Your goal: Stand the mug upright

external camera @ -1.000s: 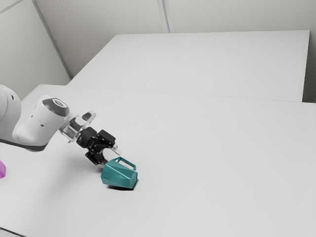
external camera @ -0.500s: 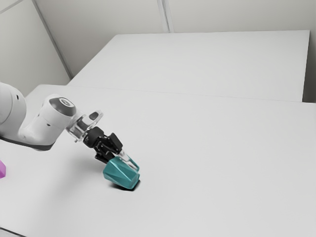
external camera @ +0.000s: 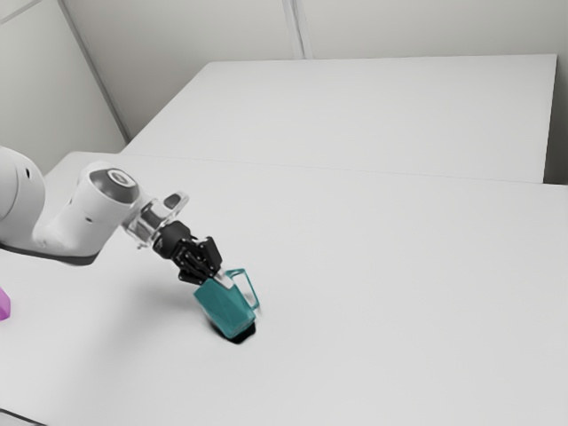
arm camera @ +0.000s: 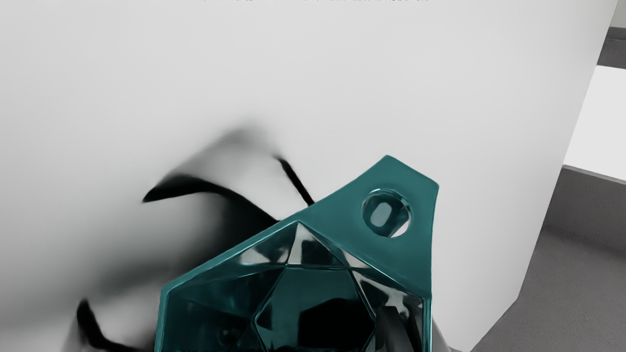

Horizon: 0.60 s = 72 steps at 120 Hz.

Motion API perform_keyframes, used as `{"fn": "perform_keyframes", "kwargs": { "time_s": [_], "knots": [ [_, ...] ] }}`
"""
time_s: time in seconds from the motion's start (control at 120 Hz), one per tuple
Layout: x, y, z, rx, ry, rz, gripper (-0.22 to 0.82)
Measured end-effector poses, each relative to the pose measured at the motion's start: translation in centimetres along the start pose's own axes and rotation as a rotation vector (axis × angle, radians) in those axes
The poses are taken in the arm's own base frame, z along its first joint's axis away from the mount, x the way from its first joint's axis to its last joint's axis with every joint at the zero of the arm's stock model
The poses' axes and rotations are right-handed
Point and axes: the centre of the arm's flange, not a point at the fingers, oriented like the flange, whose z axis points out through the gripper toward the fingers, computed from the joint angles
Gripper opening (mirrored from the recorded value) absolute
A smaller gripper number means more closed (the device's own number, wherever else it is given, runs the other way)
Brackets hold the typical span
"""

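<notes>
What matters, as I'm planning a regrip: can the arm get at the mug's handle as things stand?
Probably yes: the gripper is right at the tilted mug, and the handle juts out beside it, its outer bar clear.

A second flat white surface (external camera: 373, 115) stood beyond the white table (external camera: 399, 311), with light-grey walls (external camera: 177, 35) behind both.

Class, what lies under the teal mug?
Below the tilted mug, a dark shadow shows on the white table. The surface directly beneath is hidden by the mug itself.
</notes>
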Motion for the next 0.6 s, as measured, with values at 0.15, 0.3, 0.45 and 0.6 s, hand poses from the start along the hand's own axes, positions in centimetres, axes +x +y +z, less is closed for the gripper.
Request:
{"fn": "perform_keyframes", "kwargs": {
  "time_s": [0.15,0.3,0.45,0.6],
  "knots": [
    [-0.2,1.5,-0.4,0.01,0.01,0.02,-0.18],
    [-0.1,2.6,-1.0,0.035,0.016,0.039,-0.18],
    [0.6,3.8,-1.7,0.099,0.011,0.078,-0.18],
    [1.3,6.4,-2.7,0.199,0.009,0.152,-0.18]
  ]
}}
